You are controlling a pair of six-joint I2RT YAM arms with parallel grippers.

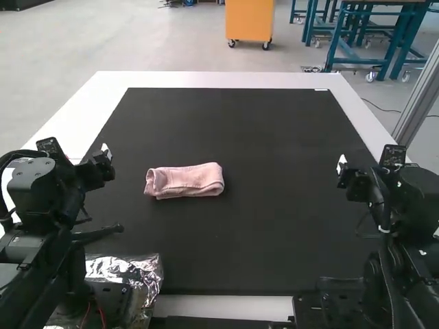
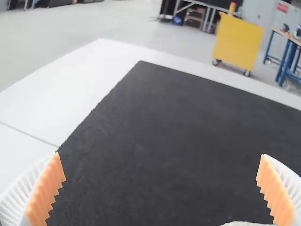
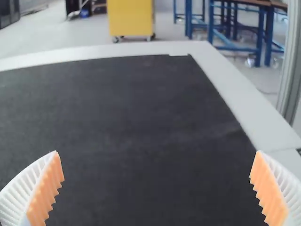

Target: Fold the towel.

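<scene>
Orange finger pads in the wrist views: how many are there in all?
4: two on the left gripper, facing each other across its open gap, and two likewise on the right gripper.

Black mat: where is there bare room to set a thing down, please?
The mat is bare beyond the towel, up to the white border, and between the towel and the right arm. The near corners are crowded: the left arm and crumpled foil at one, the right arm at the other.
</scene>
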